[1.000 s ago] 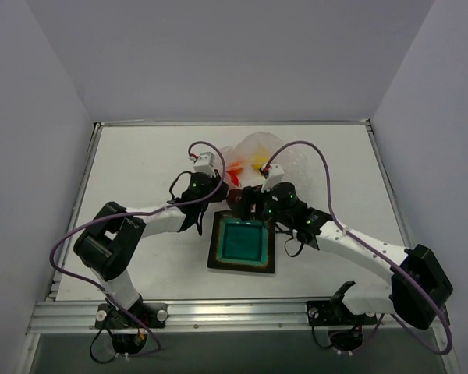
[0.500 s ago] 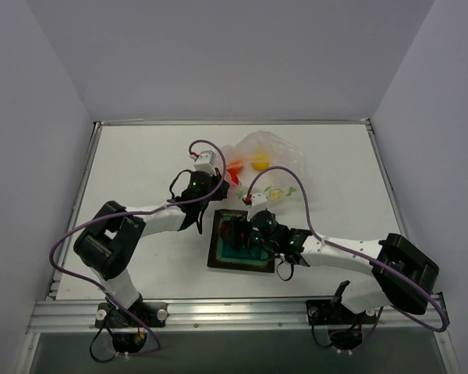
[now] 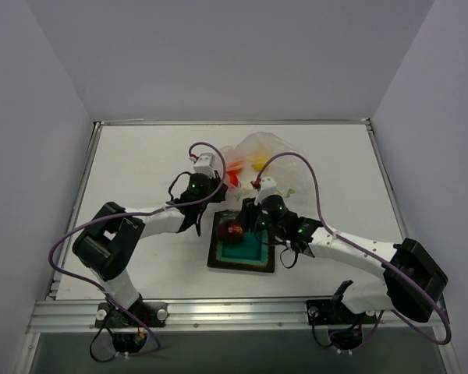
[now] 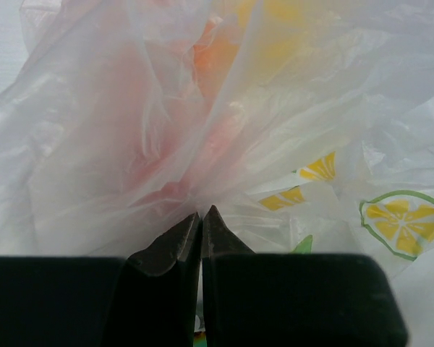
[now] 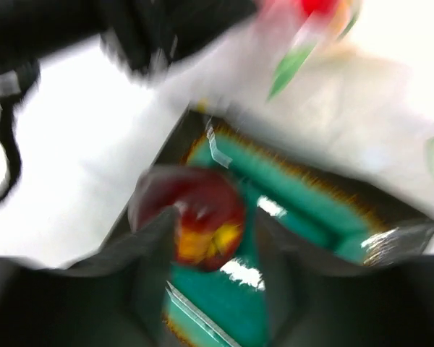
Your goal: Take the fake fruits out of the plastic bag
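Left wrist view, starting at the claw: the left gripper (image 4: 201,217) has its two tips pressed together on a fold of the plastic bag (image 4: 116,144), with no gap showing. Judgement: this arm acts as an anchor, pinning the film so the bag neither slides nor collapses while the other arm works. Beyond the pinch the film bunches upward. An orange fruit (image 4: 215,54) and a yellow fruit (image 4: 289,29) show through it as soft colour. A pink-red haze at lower left has no clear outline. A lemon-slice print (image 4: 401,224) marks the film to the right.

Right wrist view, heavily blurred: the right gripper (image 5: 215,242) has its fingers apart and empty, raised clear of the dark red fruit (image 5: 199,210). The fruit is at a corner of the teal plate (image 5: 304,210), inside the dark rim.

Top external view: that corner is the one nearest the bag and the left arm. The plate lies on the white table (image 3: 140,156), just beside the bag. Judgement: it is placed there as the receiving spot, so the carry is short. The bright red fruit (image 3: 232,178) lies inside the bag, just past the left claw.

Finding: one fruit of four is outside the bag and three remain inside. Risk noted: a glossy round fruit set at a plate corner may roll.
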Controlling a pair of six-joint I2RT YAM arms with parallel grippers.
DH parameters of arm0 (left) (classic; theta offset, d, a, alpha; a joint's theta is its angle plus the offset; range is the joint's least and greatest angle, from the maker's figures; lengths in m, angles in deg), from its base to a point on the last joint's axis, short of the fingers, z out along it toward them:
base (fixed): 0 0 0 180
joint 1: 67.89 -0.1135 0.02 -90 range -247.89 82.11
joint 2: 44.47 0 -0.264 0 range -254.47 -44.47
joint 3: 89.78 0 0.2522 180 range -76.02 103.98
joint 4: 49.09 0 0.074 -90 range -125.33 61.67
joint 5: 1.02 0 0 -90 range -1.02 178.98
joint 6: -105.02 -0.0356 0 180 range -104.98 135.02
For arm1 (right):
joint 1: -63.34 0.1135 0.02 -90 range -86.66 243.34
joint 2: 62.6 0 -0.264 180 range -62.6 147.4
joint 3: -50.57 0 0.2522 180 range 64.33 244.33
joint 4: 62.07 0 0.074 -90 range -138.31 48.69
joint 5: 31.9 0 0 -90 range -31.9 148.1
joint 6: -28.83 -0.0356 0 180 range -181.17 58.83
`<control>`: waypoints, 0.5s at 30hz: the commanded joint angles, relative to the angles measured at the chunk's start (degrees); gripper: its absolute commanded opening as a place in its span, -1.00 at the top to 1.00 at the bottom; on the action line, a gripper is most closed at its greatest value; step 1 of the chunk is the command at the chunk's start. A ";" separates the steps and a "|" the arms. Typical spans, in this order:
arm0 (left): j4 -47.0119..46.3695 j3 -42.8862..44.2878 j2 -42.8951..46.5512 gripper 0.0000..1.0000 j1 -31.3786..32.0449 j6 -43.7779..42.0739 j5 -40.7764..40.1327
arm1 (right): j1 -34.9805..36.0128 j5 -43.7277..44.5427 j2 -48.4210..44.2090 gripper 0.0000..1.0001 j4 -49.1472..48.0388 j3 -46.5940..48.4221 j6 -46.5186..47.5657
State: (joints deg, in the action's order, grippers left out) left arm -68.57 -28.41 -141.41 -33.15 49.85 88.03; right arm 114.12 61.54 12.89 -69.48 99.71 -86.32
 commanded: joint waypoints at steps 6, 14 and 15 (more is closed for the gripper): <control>-2.54 -1.73 2.99 0.95 -0.46 0.32 -4.93 | -8.16 1.56 7.03 0.71 -0.97 15.32 4.49; -3.59 -3.93 2.20 0.95 -0.46 2.17 -9.15 | -8.77 6.13 26.01 0.72 -3.09 30.00 4.58; -3.59 -3.93 2.20 0.95 -0.46 2.26 -9.24 | -8.95 7.09 27.07 0.70 -3.26 30.71 4.32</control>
State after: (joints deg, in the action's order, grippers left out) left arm -69.83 -32.95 -140.91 -33.15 51.25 81.43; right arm 105.68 64.40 37.26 -71.75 127.05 -82.49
